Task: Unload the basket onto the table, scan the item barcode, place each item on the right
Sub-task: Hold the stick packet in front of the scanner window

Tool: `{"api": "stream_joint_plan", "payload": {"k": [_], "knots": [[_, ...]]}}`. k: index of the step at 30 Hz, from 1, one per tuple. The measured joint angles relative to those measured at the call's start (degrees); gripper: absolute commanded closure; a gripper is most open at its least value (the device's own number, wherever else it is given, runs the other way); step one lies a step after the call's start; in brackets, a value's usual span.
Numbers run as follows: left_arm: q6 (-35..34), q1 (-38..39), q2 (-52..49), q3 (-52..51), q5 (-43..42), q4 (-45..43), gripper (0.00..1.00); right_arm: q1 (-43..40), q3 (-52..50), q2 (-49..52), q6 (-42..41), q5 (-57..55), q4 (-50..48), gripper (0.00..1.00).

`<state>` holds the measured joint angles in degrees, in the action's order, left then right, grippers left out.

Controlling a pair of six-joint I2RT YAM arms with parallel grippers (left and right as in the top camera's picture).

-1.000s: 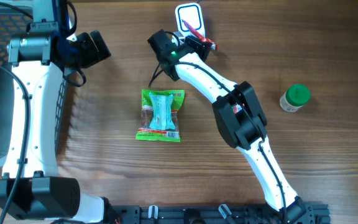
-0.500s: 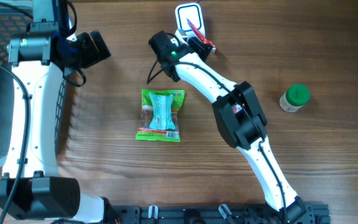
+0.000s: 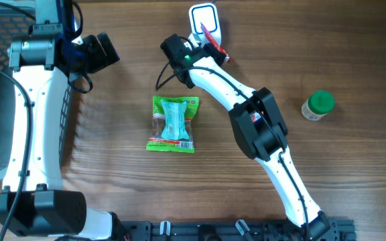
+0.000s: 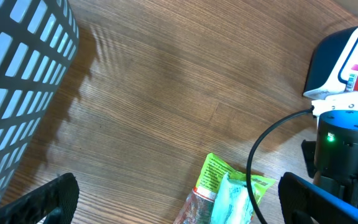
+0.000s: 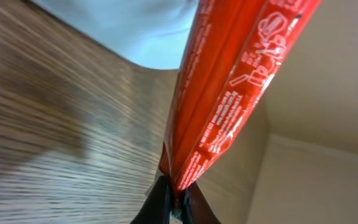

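One red packet point(image 5: 229, 93) is pinched by its edge in the clenched right tool point(image 5: 173, 200), at the scanner point(image 3: 203, 15) at twelve o'clock; from so thin a grip it could be twisted, barcode missed.

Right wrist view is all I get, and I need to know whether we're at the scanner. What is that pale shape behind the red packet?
Observer: Overhead, it's the white scanner. The red packet overlaps its near edge, pinched in the right gripper.
Operator: Anything else waiting?
Observer: A green packet lies flat mid-table, untouched.
Operator: And the left arm?
Observer: The left gripper is open and empty, away from the scanner.
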<state>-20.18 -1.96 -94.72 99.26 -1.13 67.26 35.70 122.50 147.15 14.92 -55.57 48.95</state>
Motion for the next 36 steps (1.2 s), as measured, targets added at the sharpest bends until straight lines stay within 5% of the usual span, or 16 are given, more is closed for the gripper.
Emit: {"api": "stream_joint_plan", "payload": {"k": [11,20,36], "knots": [[0.0,0.0,0.0,0.0,0.0,0.0,0.0,-0.1,0.0,0.0,-5.0,1.8,-0.1,0.96],[0.0,0.0,0.0,0.0,0.0,0.0,0.0,-1.6,0.0,0.1,-1.0,-9.9,-5.5,0.96],[0.0,0.0,0.0,0.0,0.0,0.0,0.0,-2.0,0.0,0.2,2.3,4.2,-2.8,0.96]]}}
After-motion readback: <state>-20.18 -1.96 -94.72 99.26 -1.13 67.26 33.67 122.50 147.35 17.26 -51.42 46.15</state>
